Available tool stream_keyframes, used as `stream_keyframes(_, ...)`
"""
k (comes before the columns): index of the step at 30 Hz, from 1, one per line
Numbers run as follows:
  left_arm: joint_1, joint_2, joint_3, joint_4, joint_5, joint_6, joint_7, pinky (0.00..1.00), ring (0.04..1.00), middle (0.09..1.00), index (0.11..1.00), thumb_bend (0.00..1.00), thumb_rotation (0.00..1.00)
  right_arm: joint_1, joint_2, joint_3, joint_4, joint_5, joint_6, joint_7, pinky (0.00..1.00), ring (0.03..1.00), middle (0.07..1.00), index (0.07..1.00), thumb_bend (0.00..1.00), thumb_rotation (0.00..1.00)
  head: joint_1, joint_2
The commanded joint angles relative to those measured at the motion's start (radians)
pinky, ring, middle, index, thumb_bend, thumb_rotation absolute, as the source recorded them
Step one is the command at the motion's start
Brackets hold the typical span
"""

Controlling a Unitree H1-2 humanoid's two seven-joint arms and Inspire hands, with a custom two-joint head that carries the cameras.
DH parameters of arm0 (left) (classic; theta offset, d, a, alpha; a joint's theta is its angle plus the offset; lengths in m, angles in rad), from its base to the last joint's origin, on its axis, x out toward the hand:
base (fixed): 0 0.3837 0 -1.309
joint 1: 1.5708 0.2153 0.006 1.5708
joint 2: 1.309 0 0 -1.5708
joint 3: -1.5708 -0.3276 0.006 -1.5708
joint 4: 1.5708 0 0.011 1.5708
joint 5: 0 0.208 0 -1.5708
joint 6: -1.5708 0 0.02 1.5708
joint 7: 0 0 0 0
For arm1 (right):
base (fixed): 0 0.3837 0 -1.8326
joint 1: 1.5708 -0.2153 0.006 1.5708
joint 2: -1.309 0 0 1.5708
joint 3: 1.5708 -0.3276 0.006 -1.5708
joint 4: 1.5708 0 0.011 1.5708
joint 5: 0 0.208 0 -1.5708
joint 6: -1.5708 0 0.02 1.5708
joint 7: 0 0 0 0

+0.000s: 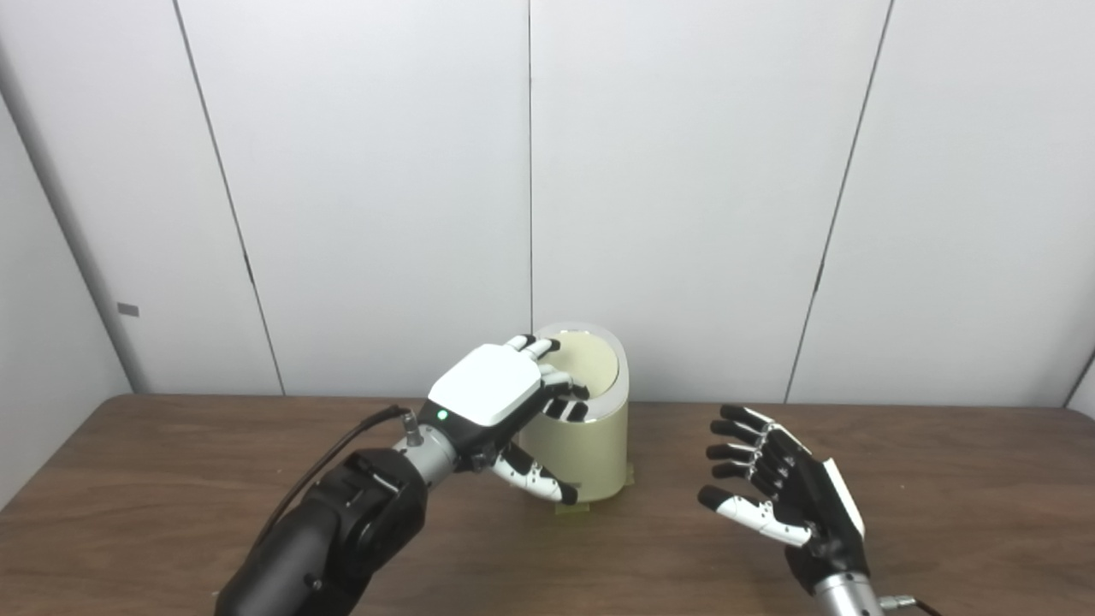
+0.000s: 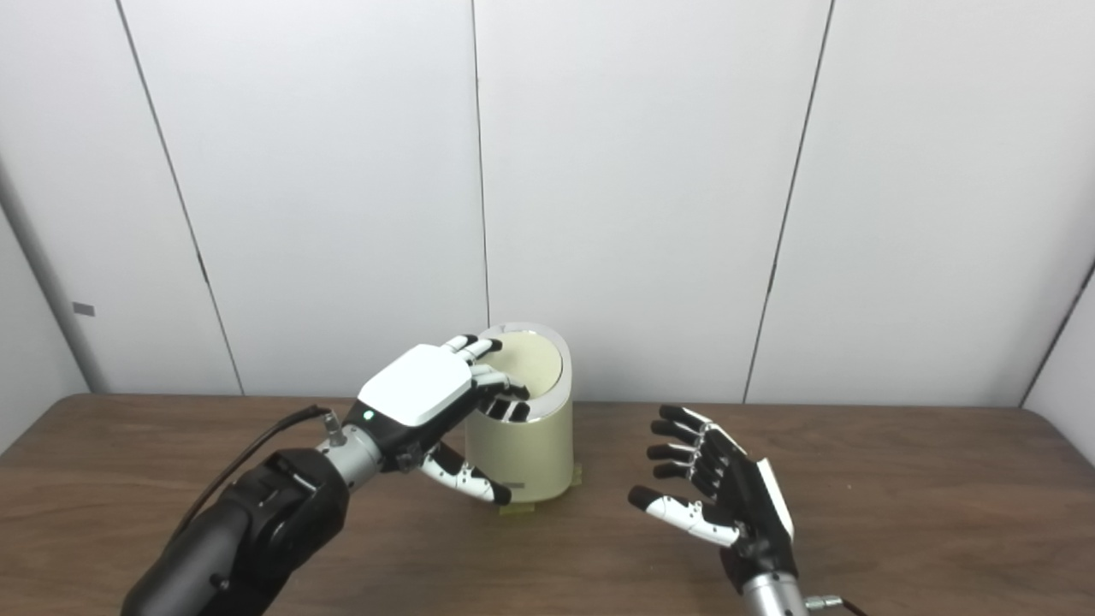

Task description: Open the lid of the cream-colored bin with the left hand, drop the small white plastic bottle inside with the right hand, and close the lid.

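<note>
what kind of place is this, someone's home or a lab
Most likely a robot test lab, not a home: plain white wall panels, a bare wooden table, and only a cream-colored bin taped down between the left hand and right hand.

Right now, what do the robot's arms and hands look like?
Left robot hand: white back plate, black-and-white fingers, a small green light by the silver wrist, glossy black forearm with a black cable. Right robot hand: black palm, white edge, black-tipped fingers, silver wrist.

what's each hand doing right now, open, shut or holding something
left hand: open, fingers resting on the bin's lid.
right hand: open, empty, beside the bin.
</note>
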Motion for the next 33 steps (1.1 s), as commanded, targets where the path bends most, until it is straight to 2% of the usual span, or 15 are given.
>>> stream_keyframes(1, -0.023, -0.001, -0.03, 0.051, 0.027, 0.01, -0.054, 1.0, 0.999, 0.824, 0.839, 0.94, 0.44, -0.038, -0.007, -0.006, -0.02, 0.012, -0.034, 0.002, 0.55, 0.639, 0.741, 0.757, 0.85, 0.25, 0.0, 0.001)
stream_keyframes(6, -0.022, -0.006, -0.037, 0.077, 0.03, 0.02, -0.048, 1.0, 1.0, 0.839, 0.855, 0.95, 0.44, -0.036, -0.006, -0.007, -0.024, 0.016, -0.028, 0.002, 0.53, 0.632, 0.743, 0.76, 0.86, 0.26, -0.002, 0.001)
stream_keyframes(9, -0.015, -0.002, -0.018, 0.05, 0.01, 0.027, -0.048, 1.0, 1.0, 0.847, 0.866, 0.93, 0.46, -0.036, -0.006, -0.009, -0.023, 0.021, -0.031, 0.003, 0.53, 0.639, 0.742, 0.759, 0.86, 0.26, 0.0, 0.0)
stream_keyframes(13, -0.004, -0.003, 0.032, 0.003, -0.037, 0.019, -0.01, 1.0, 0.989, 0.829, 0.85, 0.9, 0.47, -0.035, -0.007, -0.007, -0.029, 0.02, -0.025, 0.001, 0.52, 0.635, 0.741, 0.758, 0.84, 0.25, 0.002, -0.001)
stream_keyframes(16, 0.014, -0.016, 0.094, -0.046, -0.092, 0.009, 0.043, 1.0, 0.977, 0.816, 0.833, 0.87, 0.47, -0.034, -0.009, -0.005, -0.035, 0.012, -0.023, -0.003, 0.53, 0.64, 0.74, 0.758, 0.83, 0.25, 0.004, -0.001)
stream_keyframes(20, 0.045, -0.038, 0.183, -0.121, -0.167, 0.009, 0.075, 1.0, 0.976, 0.821, 0.838, 0.81, 0.47, -0.034, -0.008, -0.006, -0.034, 0.02, -0.021, 0.002, 0.51, 0.632, 0.741, 0.755, 0.83, 0.24, 0.006, -0.002)
stream_keyframes(23, 0.073, -0.052, 0.235, -0.154, -0.205, -0.001, 0.109, 0.95, 0.961, 0.81, 0.822, 0.77, 0.47, -0.035, -0.009, -0.005, -0.031, 0.021, -0.022, 0.002, 0.52, 0.635, 0.741, 0.758, 0.83, 0.24, 0.007, -0.002)
stream_keyframes(26, 0.11, -0.07, 0.284, -0.188, -0.236, 0.004, 0.147, 0.8, 0.929, 0.806, 0.812, 0.74, 0.42, -0.034, -0.008, -0.006, -0.033, 0.024, -0.016, 0.002, 0.53, 0.637, 0.741, 0.756, 0.83, 0.24, 0.009, -0.002)
stream_keyframes(28, 0.137, -0.084, 0.315, -0.201, -0.26, 0.002, 0.177, 0.75, 0.903, 0.805, 0.807, 0.73, 0.38, -0.033, -0.006, -0.006, -0.037, 0.021, -0.01, -0.002, 0.53, 0.637, 0.741, 0.755, 0.84, 0.24, 0.009, -0.002)
stream_keyframes(33, 0.217, -0.127, 0.39, -0.221, -0.365, 0.014, 0.216, 0.69, 0.821, 0.812, 0.801, 0.68, 0.34, -0.036, -0.012, -0.008, -0.017, 0.022, -0.026, 0.002, 0.54, 0.635, 0.741, 0.758, 0.83, 0.25, 0.012, -0.002)
